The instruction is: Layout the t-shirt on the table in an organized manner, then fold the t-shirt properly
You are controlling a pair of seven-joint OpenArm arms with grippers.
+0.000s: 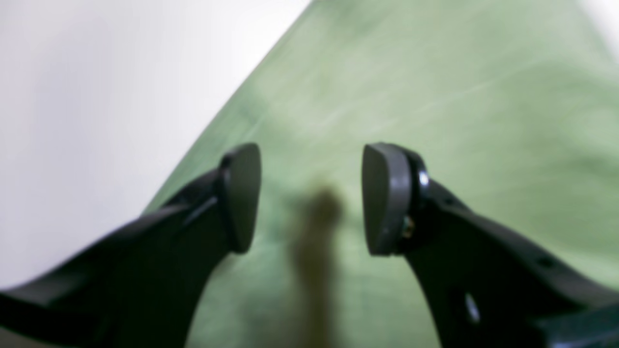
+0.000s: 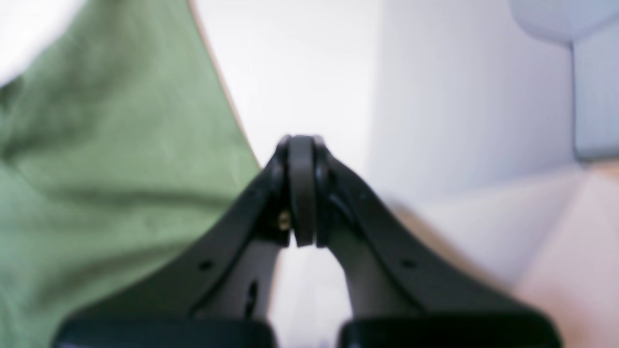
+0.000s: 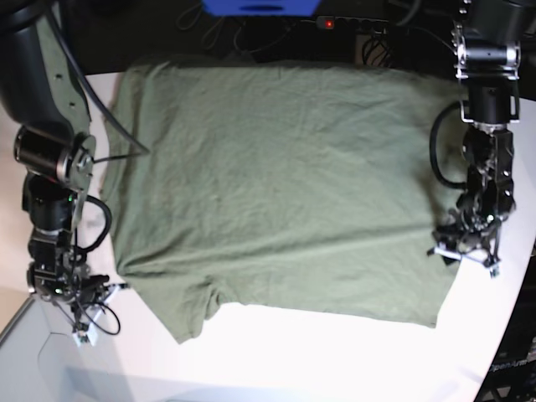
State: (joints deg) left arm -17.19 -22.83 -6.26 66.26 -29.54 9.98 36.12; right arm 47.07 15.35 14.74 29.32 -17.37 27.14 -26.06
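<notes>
Left wrist: blurred. Left gripper (image 1: 312, 198) jaws apart, nothing between them, above soft olive t-shirt (image 1: 435, 121); a dark smear below the gap is unreadable.

Right wrist: right gripper (image 2: 302, 193) pads pressed together, empty, over smooth white table (image 2: 314, 72) just beside the shirt's edge.

Base: shirt spread flat and wrinkled, far edge meeting the dark surroundings.

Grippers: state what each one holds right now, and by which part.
Nothing is held. The left gripper is open above the t-shirt, nothing between its pads. The right gripper is shut on nothing, over the table beside the shirt's edge.
</notes>
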